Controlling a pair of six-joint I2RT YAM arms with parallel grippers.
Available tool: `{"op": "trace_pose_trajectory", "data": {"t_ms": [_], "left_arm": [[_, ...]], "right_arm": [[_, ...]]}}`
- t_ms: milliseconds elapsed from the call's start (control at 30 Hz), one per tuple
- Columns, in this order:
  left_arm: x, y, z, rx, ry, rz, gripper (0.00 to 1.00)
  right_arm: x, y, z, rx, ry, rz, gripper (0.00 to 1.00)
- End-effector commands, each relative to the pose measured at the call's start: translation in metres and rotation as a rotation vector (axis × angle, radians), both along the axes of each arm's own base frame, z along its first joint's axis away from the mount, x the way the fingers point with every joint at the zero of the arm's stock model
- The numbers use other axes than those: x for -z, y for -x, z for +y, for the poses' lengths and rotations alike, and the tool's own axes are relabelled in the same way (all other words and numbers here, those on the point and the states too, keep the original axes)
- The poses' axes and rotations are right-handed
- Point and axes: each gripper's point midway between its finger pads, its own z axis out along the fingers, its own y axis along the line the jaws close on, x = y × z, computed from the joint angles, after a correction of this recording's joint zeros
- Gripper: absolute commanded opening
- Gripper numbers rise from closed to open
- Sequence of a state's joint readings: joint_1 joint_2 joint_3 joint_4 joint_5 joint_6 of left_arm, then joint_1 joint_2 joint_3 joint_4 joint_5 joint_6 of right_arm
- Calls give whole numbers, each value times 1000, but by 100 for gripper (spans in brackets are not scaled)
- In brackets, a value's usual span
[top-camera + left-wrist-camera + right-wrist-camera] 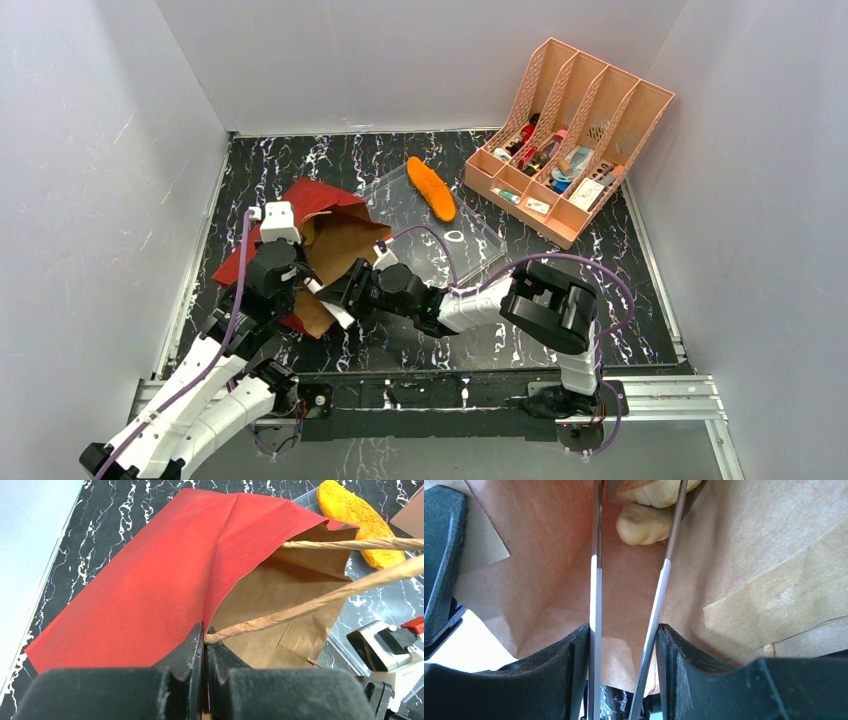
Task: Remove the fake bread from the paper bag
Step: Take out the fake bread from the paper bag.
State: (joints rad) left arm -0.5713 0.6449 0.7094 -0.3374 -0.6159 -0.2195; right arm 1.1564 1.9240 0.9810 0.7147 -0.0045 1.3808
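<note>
The paper bag (pixel 300 195), red outside and brown inside, lies on its side at the left with its mouth facing right. My left gripper (pixel 298 272) is shut on the bag's rim (pixel 150 580), where a twisted handle (pixel 310 605) enters the jaws (pixel 206 632). My right gripper (pixel 352 287) reaches into the bag's mouth. It (pixel 624 627) holds metal tongs (pixel 595 580), whose tips stand either side of a pale bread piece (pixel 644 524). A second pale piece (pixel 659 490) lies behind it. An orange loaf (pixel 431 188) (pixel 357 515) rests outside on the clear tray (pixel 470 235).
A pink file organizer (pixel 570 140) holding small items stands at the back right. Grey walls close in on the left, back and right. The right arm's elbow (pixel 550 305) hangs over the table's front right.
</note>
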Motion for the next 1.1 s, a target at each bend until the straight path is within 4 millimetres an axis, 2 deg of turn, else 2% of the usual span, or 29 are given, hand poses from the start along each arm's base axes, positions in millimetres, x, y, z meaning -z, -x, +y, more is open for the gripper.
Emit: {"op": "trace_pose_trajectory", "data": {"t_ms": [0, 533, 600, 700, 800, 1067], "left_arm": [[-18, -3, -4, 15, 36, -54, 0], [-17, 0, -8, 44, 43, -45, 0], [-17, 0, -8, 45, 44, -44, 0], [-15, 0, -8, 43, 41, -41, 0], [-15, 0, -5, 30, 41, -46, 0], [-17, -1, 2, -21, 44, -56, 0]], "right_arm": [[-61, -2, 9, -12, -168, -64, 45], [-44, -18, 26, 1, -152, -54, 45], [-40, -20, 26, 2, -150, -53, 39], [-36, -20, 24, 3, -147, -53, 16], [-34, -18, 20, -2, -140, -57, 2], [-35, -9, 0, 1, -106, -88, 0]]}}
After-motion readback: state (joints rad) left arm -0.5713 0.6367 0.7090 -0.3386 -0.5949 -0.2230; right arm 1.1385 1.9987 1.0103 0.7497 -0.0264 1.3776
